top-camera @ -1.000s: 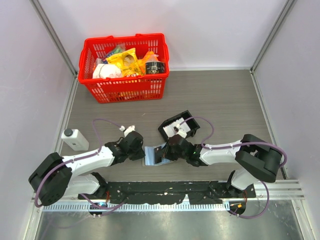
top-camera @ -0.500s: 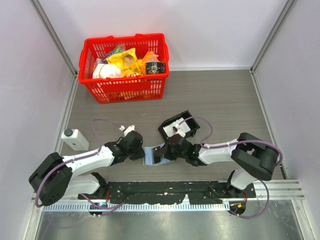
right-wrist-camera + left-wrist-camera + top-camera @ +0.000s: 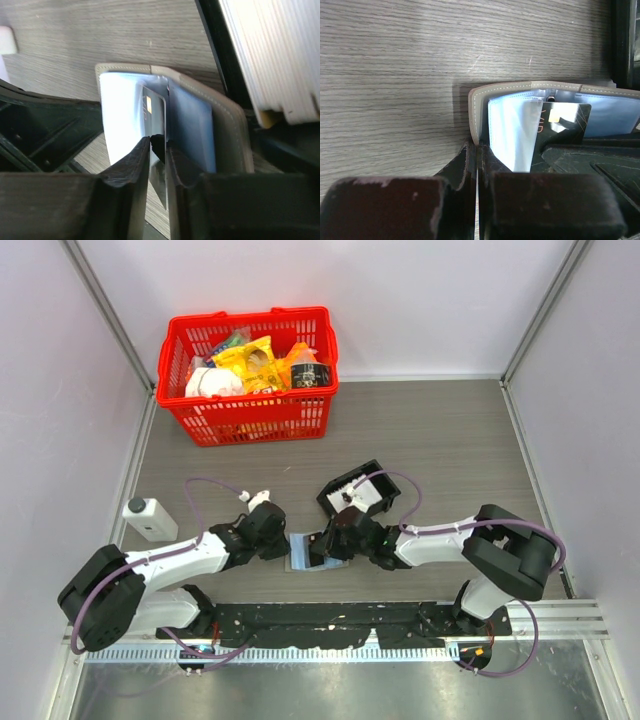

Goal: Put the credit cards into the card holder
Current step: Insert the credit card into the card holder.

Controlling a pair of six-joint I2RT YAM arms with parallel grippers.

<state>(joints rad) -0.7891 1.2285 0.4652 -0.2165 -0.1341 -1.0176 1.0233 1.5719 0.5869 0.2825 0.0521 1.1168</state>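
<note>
Two arms meet low in the middle of the counter (image 3: 450, 440), close to its near edge. The card holder (image 3: 298, 553) lies open flat between them, with its pale blue pockets facing up. The left pincer (image 3: 477, 155) is clenched tight, and its tips sit right at the holder's beige corner. I cannot tell if it pinches the edge or only presses on it. The right pincer (image 3: 157, 142) comes in from the other side. Its two fingers stand close on each side of a dark credit card (image 3: 154, 112) with a gold chip, and that card stands on its edge among the blue pockets. I cannot tell if the fingers squeeze the card or just sit beside it. A black tray (image 3: 372, 472) sits just beside the holder's far edge, right behind the right pincer, and holds a stack of pale cards (image 3: 270, 55). So that side is tight. A wide stretch of wood runs from the tray to the right wall. A red basket (image 3: 245, 418) full of snacks stands well apart at the back left. A small white bottle (image 3: 150, 518) stands by the left wall, near the left arm's elbow. Grey walls close in the counter on both sides and at the back.
</note>
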